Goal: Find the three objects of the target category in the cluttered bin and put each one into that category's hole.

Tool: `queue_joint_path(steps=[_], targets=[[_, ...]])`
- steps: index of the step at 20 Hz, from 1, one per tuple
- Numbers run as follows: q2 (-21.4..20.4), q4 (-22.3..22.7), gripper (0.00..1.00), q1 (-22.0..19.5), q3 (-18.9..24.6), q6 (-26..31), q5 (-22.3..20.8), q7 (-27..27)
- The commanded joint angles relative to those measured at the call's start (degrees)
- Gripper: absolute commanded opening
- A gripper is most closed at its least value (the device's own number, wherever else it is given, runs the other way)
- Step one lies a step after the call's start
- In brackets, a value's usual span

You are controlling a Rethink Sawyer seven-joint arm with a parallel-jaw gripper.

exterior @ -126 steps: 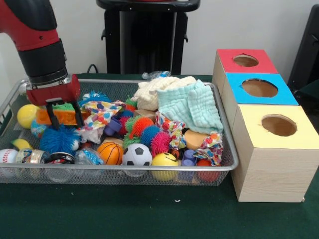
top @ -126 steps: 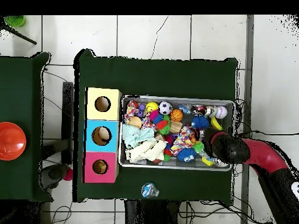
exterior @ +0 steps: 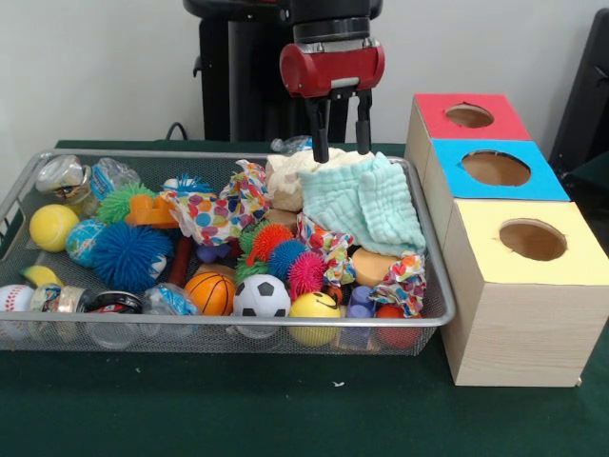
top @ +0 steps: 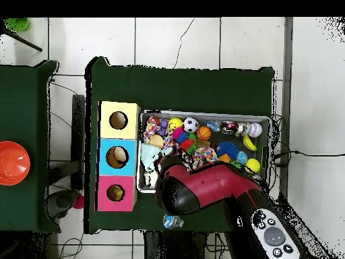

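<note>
Even, bright indoor light, soft shadows under the bin [exterior: 433,322]; front view slightly soft, without glare

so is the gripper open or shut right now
Open. In the front view the gripper has its two black fingers apart with nothing between them, above the cream cloth in the bin.

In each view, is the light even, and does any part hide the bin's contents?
Front view: soft, even light, claw open above the cloths. Overhead view: the arm hides part of the bin.
</note>
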Motion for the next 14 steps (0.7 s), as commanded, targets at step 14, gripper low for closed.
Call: queue_joint_path(steps=[14], targets=[[5.2, -14.1, 1.00, 11.8, -17.1, 7.5, -2.2, 8.7]])
